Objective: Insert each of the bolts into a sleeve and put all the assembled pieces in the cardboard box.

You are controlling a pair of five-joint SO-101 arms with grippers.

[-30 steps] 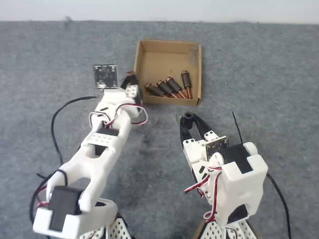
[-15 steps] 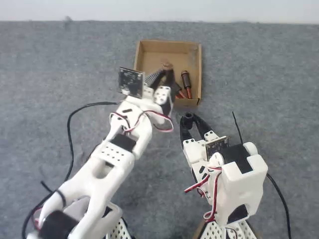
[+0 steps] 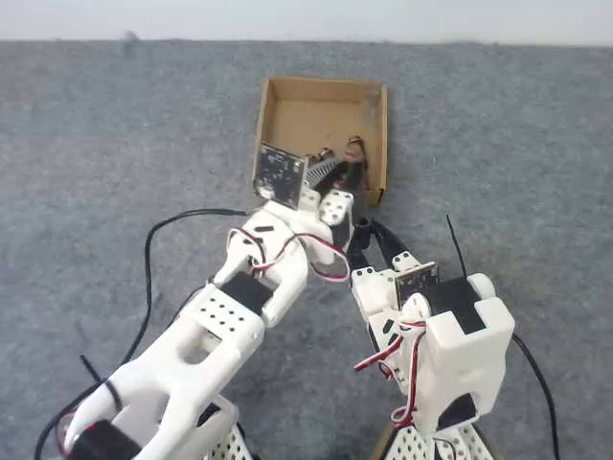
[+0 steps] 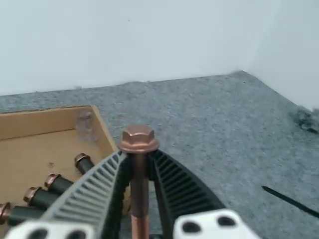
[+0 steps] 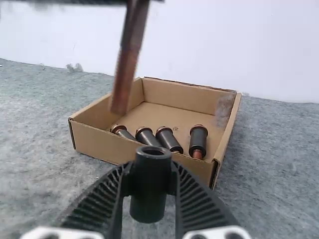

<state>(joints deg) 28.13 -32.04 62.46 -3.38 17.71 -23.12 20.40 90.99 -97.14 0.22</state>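
My left gripper (image 4: 140, 172) is shut on a copper bolt (image 4: 138, 164), held upright with its hex head up. In the high view the left gripper (image 3: 337, 177) hangs over the near edge of the cardboard box (image 3: 375, 115). The bolt's shank (image 5: 128, 55) hangs in front of the box (image 5: 227, 117), above and just left of the sleeve. My right gripper (image 5: 149, 191) is shut on a black sleeve (image 5: 148, 181), held upright with its bore open at the top. The right gripper (image 3: 367, 240) sits just in front of the box. Several assembled pieces (image 5: 164, 138) lie inside the box.
Grey carpet (image 3: 498, 144) covers the table all around. A black cable (image 3: 182, 218) loops on the carpet beside the left arm. A pale wall rises behind the box.
The left arm has swung right with the bolt, from left of the box to over its near edge, ending close above the sleeve. The right arm has kept still.
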